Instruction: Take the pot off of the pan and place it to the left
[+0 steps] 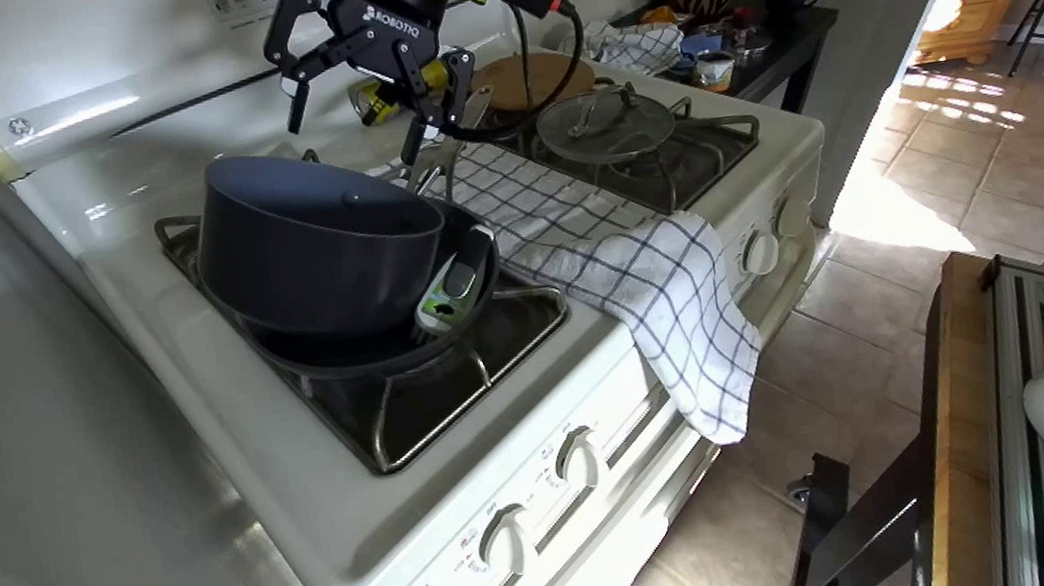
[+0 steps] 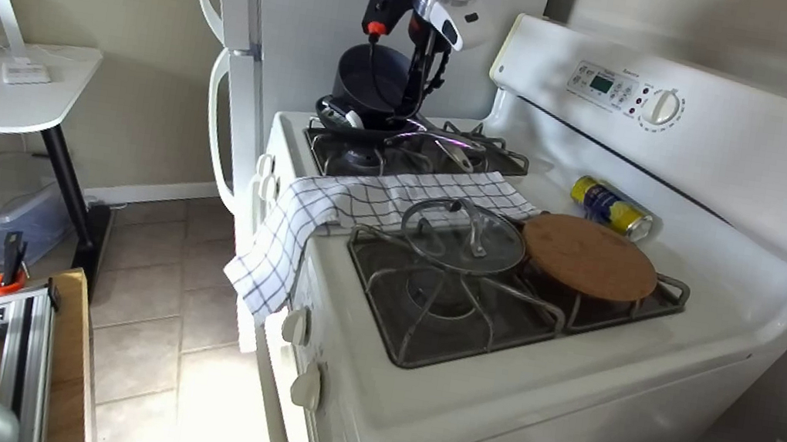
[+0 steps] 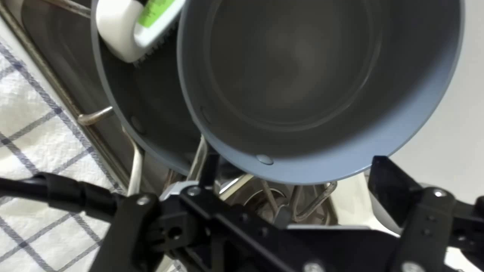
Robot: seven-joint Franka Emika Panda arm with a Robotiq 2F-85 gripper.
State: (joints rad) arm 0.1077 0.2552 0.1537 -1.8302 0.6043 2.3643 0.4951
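White stove (image 1: 318,501), a checked cloth (image 1: 672,283) draped across its middle and over the front edge. On one burner (image 1: 445,394) sits the pan (image 3: 159,102), and in it the pot (image 1: 315,250), tilted. The glass lid (image 2: 463,251) rests on another burner (image 2: 403,312). The gripper (image 1: 354,136), fingers spread apart, is near the pot's rim; whether they touch, I can't tell. Beside the pot, a brush (image 1: 452,297) lies in the pan.

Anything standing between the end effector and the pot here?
Nothing visible. In the wrist view the open end effector faces the rim of the pot with no object between. The white brush lies beside the pot, in the pan, off to one side.
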